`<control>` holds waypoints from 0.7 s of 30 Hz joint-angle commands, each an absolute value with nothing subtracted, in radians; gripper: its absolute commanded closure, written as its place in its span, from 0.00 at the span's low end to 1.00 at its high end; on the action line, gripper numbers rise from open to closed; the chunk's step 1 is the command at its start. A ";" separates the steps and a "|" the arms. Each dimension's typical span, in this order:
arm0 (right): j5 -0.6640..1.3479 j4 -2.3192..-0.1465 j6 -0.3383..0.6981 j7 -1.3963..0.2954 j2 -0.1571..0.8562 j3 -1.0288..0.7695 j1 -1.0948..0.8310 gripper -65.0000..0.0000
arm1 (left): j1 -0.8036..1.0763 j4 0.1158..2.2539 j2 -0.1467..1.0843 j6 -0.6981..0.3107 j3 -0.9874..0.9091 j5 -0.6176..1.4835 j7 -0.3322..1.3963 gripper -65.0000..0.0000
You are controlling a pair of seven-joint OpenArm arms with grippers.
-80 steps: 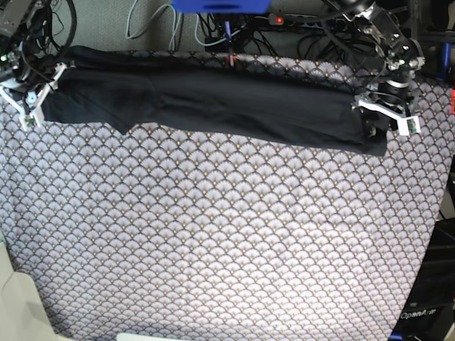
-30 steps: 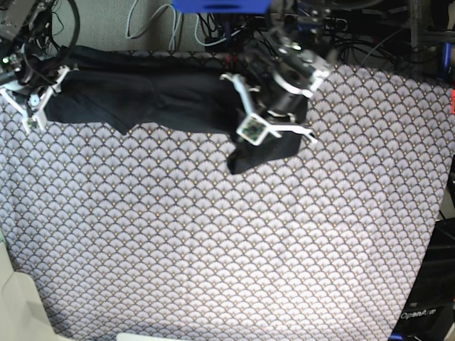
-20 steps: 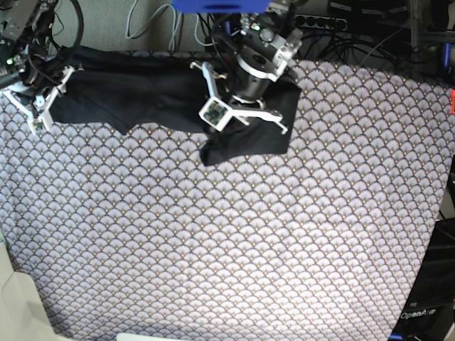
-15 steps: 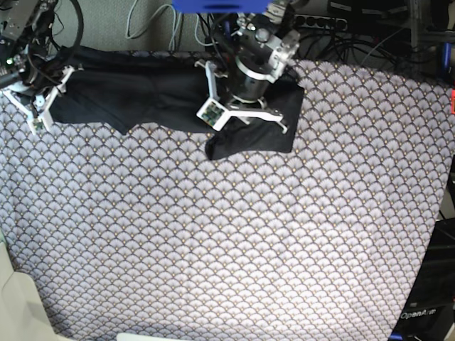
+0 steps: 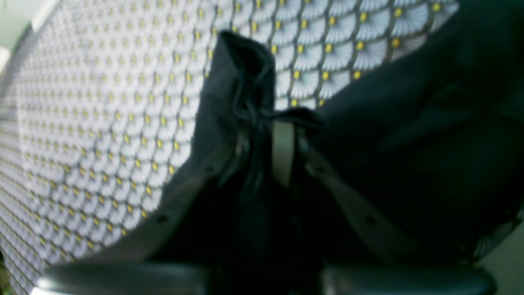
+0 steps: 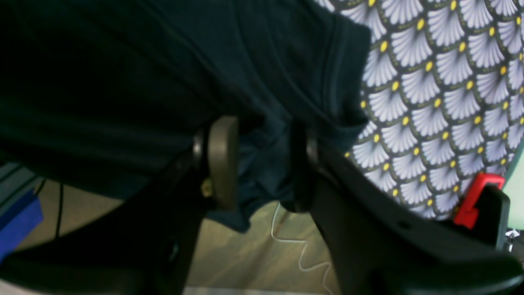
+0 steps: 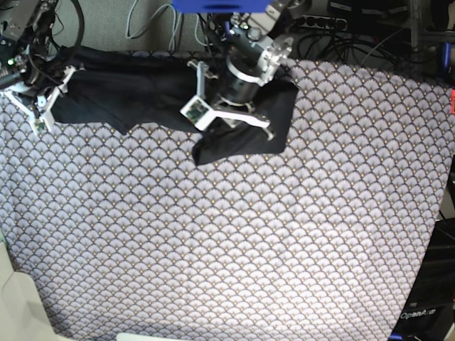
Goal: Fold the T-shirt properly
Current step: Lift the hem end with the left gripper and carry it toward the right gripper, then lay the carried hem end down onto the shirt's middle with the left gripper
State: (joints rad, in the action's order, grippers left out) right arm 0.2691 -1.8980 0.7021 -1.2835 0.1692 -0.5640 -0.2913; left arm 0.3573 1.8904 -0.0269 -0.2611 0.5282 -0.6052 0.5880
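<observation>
Only one piece of lettering can be read: "OpenArm", in pale letters on a dark panel [image 7: 425, 312] at the bottom corner of the base view, well away from both grippers. Neither wrist view shows any legible text.

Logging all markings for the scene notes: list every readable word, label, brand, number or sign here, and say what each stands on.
"OpenArm": white lettering on the dark stand at the base view's lower right corner.
Square tag on the left arm's wrist: too small to read.
T-shirt and tablecloth: no text.
</observation>
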 commanded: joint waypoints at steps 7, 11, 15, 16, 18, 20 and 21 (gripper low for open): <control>0.271 -1.913 0.698 -1.279 0.183 -0.568 -0.285 0.65 | 0.397 1.903 0.087 -0.302 0.753 -0.619 0.562 0.98; 0.271 -1.913 0.698 -1.279 0.183 -0.568 -0.285 0.65 | 0.397 1.908 0.127 -0.303 0.782 -0.619 0.562 0.98; 0.271 -1.913 0.698 -1.279 0.183 -0.568 -0.285 0.65 | 0.398 1.914 0.150 -0.303 0.794 -0.618 0.562 0.98; 0.271 -1.913 0.698 -1.279 0.183 -0.568 -0.285 0.65 | 0.398 1.914 0.157 -0.303 0.796 -0.618 0.562 0.98; 0.271 -1.913 0.698 -1.279 0.183 -0.568 -0.285 0.65 | 0.397 1.914 0.162 -0.305 0.796 -0.618 0.562 0.98; 0.271 -1.913 0.698 -1.279 0.183 -0.568 -0.285 0.65 | 0.397 1.914 0.162 -0.305 0.796 -0.618 0.562 0.97; 0.271 -1.913 0.698 -1.279 0.183 -0.568 -0.285 0.65 | 0.397 1.914 0.162 -0.305 0.796 -0.618 0.562 0.97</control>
State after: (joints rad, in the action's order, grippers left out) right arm 0.2687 -1.8973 0.7021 -1.2861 0.1696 -0.5640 -0.2890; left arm 0.2810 1.9087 0.1101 -0.2115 0.7097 -0.5632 0.5911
